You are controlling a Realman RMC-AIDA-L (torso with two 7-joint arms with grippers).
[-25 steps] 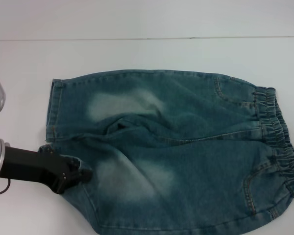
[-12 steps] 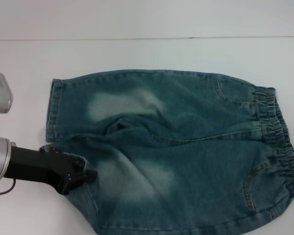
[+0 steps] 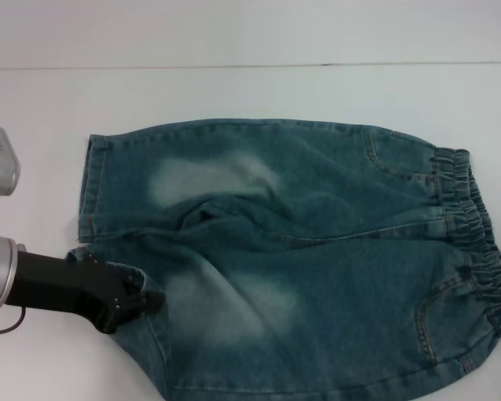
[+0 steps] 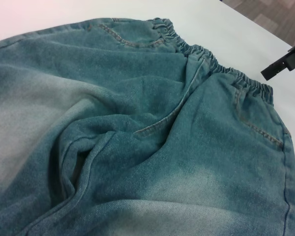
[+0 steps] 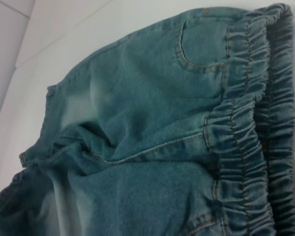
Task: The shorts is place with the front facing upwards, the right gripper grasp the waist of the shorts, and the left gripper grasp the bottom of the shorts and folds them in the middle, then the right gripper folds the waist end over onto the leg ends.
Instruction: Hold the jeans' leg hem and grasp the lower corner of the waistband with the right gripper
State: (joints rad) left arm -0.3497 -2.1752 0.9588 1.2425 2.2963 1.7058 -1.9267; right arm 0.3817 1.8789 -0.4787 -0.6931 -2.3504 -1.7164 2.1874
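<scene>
R gripper [image 4: 283, 62] in L-wrist view, tip at head view's right edge.

Pretty plain setup: a white tabletop [image 3: 250, 92] is seen filling most of the head view, evenly lit, with a thin seam line [image 3: 234, 66] running across the upper part. Brownish wood-pattern floor [image 4: 270, 14] is glimpsed in the left wrist view's upper right corner.

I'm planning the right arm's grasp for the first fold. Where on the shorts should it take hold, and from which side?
Judging from the layout, grip the waist, the gathered elastic band at the shorts' right end, at its near end. Come in from the right, over the bare table: the band's edge faces that way. The left gripper is at the near leg hem.
</scene>
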